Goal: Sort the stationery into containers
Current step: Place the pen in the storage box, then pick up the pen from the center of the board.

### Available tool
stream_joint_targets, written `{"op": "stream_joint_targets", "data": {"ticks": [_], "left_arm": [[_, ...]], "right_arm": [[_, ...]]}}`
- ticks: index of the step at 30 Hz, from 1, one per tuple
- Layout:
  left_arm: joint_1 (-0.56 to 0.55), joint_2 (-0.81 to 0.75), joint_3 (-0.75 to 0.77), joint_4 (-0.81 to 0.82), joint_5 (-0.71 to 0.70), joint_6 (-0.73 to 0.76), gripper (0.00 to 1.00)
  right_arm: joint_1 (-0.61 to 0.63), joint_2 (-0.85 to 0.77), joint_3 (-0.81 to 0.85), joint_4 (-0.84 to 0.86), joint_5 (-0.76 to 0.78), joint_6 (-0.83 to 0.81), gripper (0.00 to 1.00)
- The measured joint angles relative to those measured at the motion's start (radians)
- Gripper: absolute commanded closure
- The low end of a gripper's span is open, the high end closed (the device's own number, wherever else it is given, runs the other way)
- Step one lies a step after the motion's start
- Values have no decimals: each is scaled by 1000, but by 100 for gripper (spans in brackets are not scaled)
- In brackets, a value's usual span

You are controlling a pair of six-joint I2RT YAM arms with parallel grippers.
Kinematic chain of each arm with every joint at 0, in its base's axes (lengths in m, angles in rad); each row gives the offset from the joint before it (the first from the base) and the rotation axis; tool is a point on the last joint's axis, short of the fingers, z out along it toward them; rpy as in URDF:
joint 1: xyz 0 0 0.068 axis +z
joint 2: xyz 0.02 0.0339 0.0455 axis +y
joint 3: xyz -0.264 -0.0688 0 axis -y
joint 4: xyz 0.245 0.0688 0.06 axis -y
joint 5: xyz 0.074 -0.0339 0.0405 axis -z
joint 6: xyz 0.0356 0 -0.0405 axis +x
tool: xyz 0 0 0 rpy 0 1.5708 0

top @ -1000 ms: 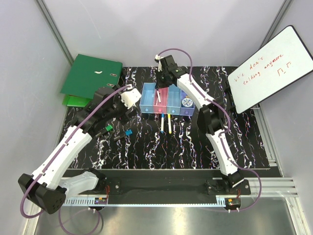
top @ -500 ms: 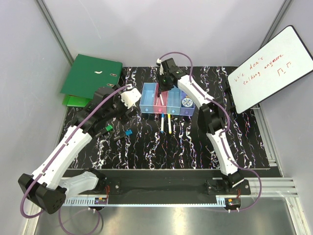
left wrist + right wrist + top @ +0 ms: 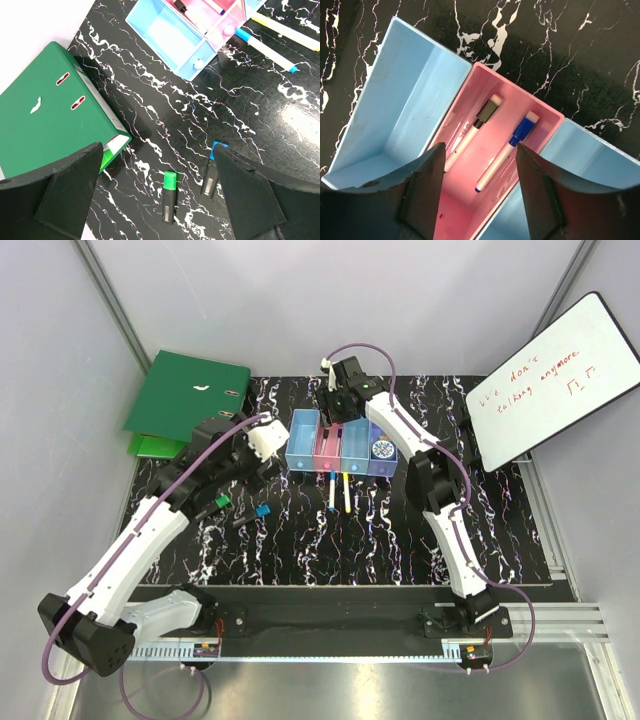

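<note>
Right wrist view puts you straight above the pink bin [image 3: 465,205], with your right gripper [image 3: 480,150] spread wide and holding nothing. Its two dark fingers [image 3: 422,192] frame the bin from either side. Two markers lie side by side on the pink floor without touching: a black-capped marker [image 3: 475,130] nearer the left wall and a blue-capped marker [image 3: 510,147] nearer the right. The light blue bin [image 3: 395,110] joined to one side shows its bare floor, and only a corner of the second light blue bin [image 3: 580,155] shows on the other side. In the top view the four bins stand in a row toward the far middle of the table [image 3: 300,540], and the round disc [image 3: 381,449] lies in the violet-blue bin [image 3: 383,468] at the right end. Just in front of the row, a blue-tipped pen [image 3: 332,490] and a yellow pen [image 3: 346,492] lie close together on the table, roughly parallel. Your left gripper [image 3: 157,150] is likewise wide apart with nothing in it, hanging over the table left of the bins. Below it a green marker [image 3: 169,196] and a blue-ended marker [image 3: 211,172] lie near each other, well apart from the bins. The green ring binder [image 3: 185,395] sits at the far left corner, and the whiteboard [image 3: 555,380] stands off the table's far right.
</note>
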Motion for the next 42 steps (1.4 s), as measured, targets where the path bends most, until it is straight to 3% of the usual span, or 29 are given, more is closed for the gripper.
{"op": "stream_joint_targets", "data": {"ticks": [8,14,23,31,42], "left_arm": [[2,4,-116,33,-1,24,1],[4,27,-195,40,-3,52,1],[4,74,-316,56,-32,60,1],[6,183,-425,142,-77,64,1],[20,363,-398,253,-74,13,1]], "right_arm": [[-2,-14,109,-6,24,-101,29],[-2,-179,124,-6,54,-262,29],[-3,-585,-129,-16,161,-426,29],[-3,-700,-277,-53,228,-461,29],[-3,-839,-403,-67,254,-470,30]]}}
